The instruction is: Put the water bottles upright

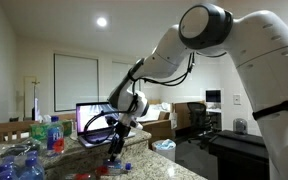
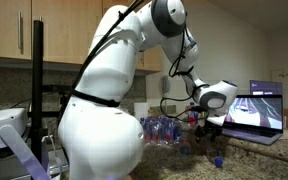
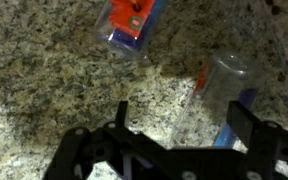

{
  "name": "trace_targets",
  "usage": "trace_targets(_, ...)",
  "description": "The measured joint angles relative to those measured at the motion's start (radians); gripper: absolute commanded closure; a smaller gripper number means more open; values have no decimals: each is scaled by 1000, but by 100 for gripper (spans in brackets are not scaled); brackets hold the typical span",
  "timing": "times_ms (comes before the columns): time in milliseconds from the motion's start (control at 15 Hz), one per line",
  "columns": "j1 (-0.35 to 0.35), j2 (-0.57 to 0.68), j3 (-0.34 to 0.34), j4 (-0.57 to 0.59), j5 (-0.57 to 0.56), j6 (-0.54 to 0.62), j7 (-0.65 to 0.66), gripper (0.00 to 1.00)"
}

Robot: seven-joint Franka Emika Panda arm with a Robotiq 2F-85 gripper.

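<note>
In the wrist view my gripper [image 3: 184, 125] is open over a speckled granite counter [image 3: 54, 80]. A clear water bottle [image 3: 219, 95] with a blue and red label lies between its fingers, nearer the right finger; contact is unclear. Another water bottle [image 3: 132, 22] with a red and blue label lies farther off at the top. In both exterior views the gripper [image 1: 115, 146] [image 2: 210, 135] is low over the counter. Several bottles stand grouped [image 1: 50, 134] [image 2: 164, 128] and several lie on their sides [image 1: 16, 162].
An open laptop [image 1: 94, 120] [image 2: 260, 110] stands on the counter just behind the gripper. The blue cap of a lying bottle is near the counter's front. A desk with chair and monitor [image 1: 199, 115] is in the room behind.
</note>
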Motion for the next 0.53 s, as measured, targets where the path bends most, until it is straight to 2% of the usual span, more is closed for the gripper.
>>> trace_targets(533, -10, 10, 1, 6, 0, 0, 17, 0)
